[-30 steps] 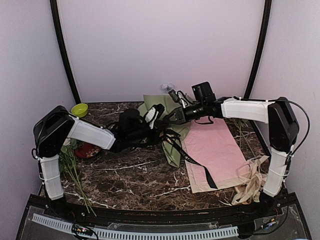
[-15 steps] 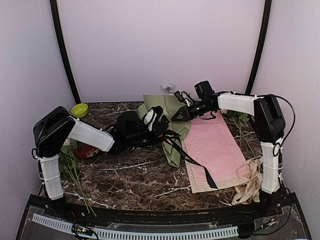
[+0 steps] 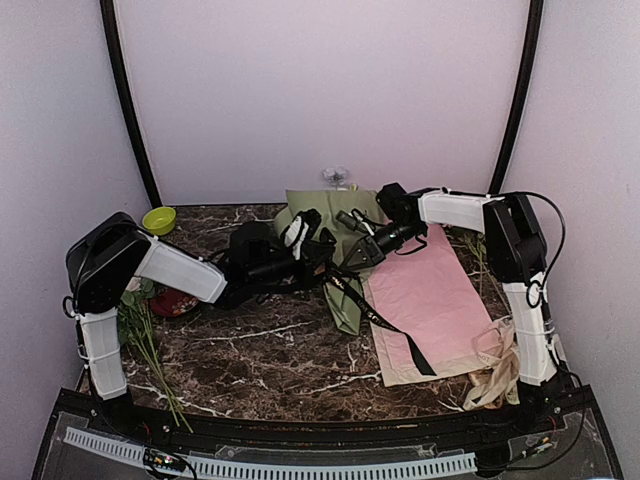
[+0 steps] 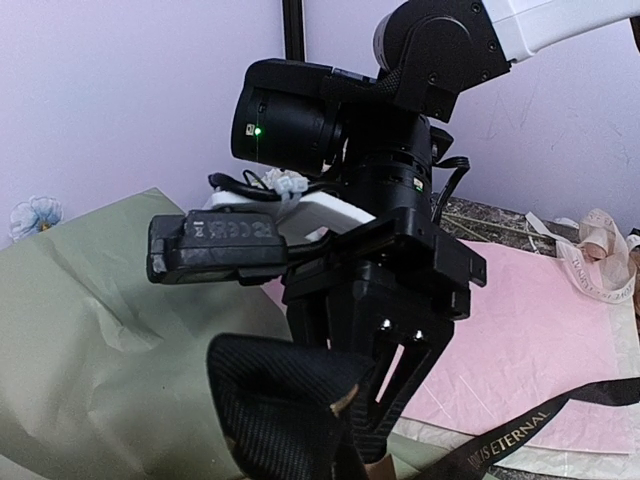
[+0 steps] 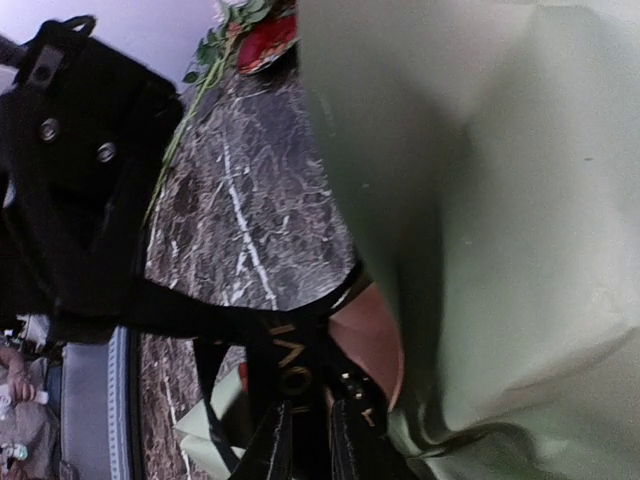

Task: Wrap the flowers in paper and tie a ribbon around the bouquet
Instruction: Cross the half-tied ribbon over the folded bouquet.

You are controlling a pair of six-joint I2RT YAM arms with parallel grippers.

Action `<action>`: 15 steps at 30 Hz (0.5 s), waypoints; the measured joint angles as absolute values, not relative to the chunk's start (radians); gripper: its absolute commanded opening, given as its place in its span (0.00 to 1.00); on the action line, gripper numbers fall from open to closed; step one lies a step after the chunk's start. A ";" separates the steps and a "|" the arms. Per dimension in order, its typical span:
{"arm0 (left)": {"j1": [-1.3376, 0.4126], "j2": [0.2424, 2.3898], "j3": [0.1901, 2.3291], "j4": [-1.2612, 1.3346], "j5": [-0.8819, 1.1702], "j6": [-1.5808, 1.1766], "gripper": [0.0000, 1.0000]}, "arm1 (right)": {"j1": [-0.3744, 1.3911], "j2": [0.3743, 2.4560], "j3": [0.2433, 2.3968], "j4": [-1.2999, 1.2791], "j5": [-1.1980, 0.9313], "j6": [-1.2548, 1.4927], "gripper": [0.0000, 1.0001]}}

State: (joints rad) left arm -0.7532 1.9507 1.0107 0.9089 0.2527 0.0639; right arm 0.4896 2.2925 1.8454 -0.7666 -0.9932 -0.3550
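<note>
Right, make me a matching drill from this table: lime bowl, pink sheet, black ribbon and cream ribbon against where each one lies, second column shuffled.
Things:
1. lime bowl
2. pink sheet
3. black ribbon
4. cream ribbon

Places:
A. heaped at the near right corner
B. flat on a tan sheet, right of centre
C. far left corner of the table
D. trailing from the sage-green paper across the pink sheet's near left part

Pairs: 1-C, 2-B, 3-D, 4-A.
</note>
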 measured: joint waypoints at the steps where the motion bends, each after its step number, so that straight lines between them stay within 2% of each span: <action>1: -0.750 1.951 1.011 0.912 0.254 0.061 0.00 | 0.490 2.299 1.854 -0.787 -1.012 -0.375 0.15; 8: -0.741 1.960 1.011 0.935 0.283 0.039 0.00 | 0.490 2.322 1.846 -0.797 -1.071 -0.406 0.15; 15: -0.738 1.978 1.010 0.941 0.312 0.051 0.00 | 0.490 2.304 1.784 -0.618 -0.933 -0.269 0.15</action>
State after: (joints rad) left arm -0.7376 1.9781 1.0100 0.9409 0.3122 0.0509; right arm 0.4900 2.3043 1.7844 -0.6182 -0.9329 -0.2691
